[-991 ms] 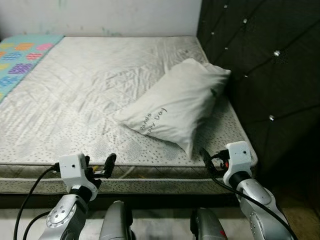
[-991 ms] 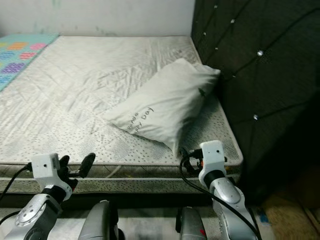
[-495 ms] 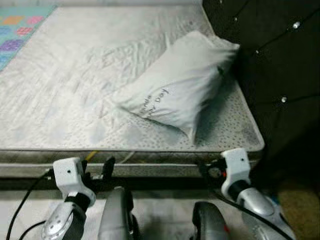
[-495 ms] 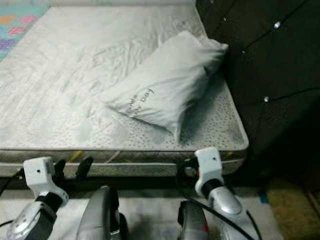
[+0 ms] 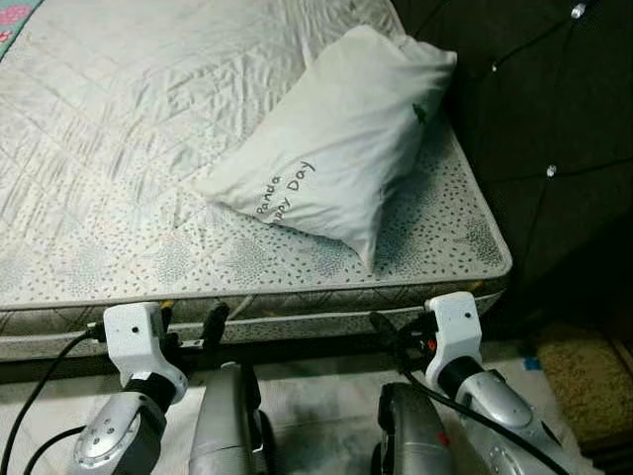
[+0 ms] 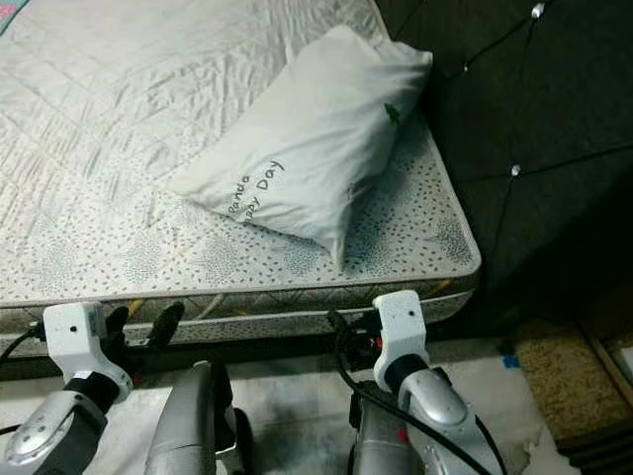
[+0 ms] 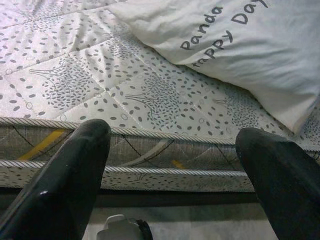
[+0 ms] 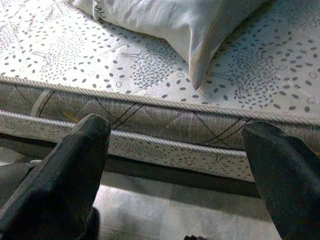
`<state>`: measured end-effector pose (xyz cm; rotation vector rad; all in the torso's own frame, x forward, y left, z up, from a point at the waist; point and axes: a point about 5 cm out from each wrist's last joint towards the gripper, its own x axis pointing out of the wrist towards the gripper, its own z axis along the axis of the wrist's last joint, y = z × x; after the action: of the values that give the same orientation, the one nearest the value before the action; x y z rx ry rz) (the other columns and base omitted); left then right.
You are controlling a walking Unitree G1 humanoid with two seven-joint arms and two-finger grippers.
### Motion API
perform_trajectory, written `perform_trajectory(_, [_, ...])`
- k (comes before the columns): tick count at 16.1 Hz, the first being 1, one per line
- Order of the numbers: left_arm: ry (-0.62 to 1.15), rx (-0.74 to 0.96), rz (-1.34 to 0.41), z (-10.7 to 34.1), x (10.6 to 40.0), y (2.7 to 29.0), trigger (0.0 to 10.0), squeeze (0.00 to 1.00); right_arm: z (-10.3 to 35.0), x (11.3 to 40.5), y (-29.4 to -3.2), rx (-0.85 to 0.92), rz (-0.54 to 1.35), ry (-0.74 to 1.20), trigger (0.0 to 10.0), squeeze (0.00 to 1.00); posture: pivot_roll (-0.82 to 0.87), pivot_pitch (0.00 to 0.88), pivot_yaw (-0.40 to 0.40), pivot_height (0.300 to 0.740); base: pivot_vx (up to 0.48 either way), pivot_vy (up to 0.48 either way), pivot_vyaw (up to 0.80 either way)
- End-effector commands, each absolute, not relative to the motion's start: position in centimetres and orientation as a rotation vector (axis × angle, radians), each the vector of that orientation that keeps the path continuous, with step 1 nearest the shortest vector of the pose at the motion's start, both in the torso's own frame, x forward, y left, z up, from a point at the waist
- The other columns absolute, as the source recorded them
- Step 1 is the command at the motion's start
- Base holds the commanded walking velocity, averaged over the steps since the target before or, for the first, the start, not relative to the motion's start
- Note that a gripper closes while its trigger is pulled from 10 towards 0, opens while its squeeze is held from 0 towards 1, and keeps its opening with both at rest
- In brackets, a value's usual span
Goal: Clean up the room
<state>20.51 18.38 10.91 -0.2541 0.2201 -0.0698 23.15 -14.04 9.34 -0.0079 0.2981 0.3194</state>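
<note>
Lying slantwise on the mattress (image 5: 119, 148), the pillow (image 5: 336, 148) has one end against the dark headboard (image 5: 554, 119). Left gripper (image 7: 172, 165) and right gripper (image 8: 180, 165) hover low before the mattress edge, well short of the pillow, fingers spread wide, holding nothing.

One white pillow (image 5: 341, 139) is counted, printed with dark lettering and lying on one mattress (image 5: 109, 148). One dark tufted headboard (image 5: 534, 109) is seen beside the mattress, and three shiny buttons can be counted on it. Two grippers are seen low in front of the mattress edge: the left gripper (image 5: 193, 332) and the right gripper (image 5: 396, 336). Two black fingers (image 7: 65, 185) are counted on each gripper, four in all, each pair held spread apart.
</note>
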Motion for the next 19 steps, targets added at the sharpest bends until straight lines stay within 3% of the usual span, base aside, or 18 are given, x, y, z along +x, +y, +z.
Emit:
perform_trajectory(1, [0.232, -0.251, -0.074, 10.9, 20.3, 18.5, 10.0, 0.0, 9.3, 22.9, -13.9, -0.004, 0.327, 0.3, 10.0, 0.0, -0.13, 0.245, 0.027, 0.617, 0.0, 0.0, 0.0])
perform_trajectory(5, [0.22, -0.27, -0.094, 11.2, 20.5, 18.1, 10.0, 0.0, 9.4, 23.2, -13.9, 0.016, 0.324, 0.296, 10.0, 0.0, -0.12, 0.242, 0.02, 0.617, 0.274, 0.0, 0.0])
perform_trajectory(13, [0.207, -0.294, -0.112, 11.4, 20.5, 17.9, 10.0, 0.0, 9.8, 23.7, -13.8, 0.024, 0.319, 0.258, 10.0, 0.0, -0.12, 0.248, 0.019, 0.617, 0.0, 0.0, 0.0])
perform_trajectory(19, [0.198, -0.312, -0.134, 11.5, 20.5, 17.5, 10.0, 0.0, 9.8, 24.0, -13.7, 0.022, 0.325, 0.249, 10.0, 0.0, -0.12, 0.247, 0.02, 0.617, 0.384, 0.0, 0.0])
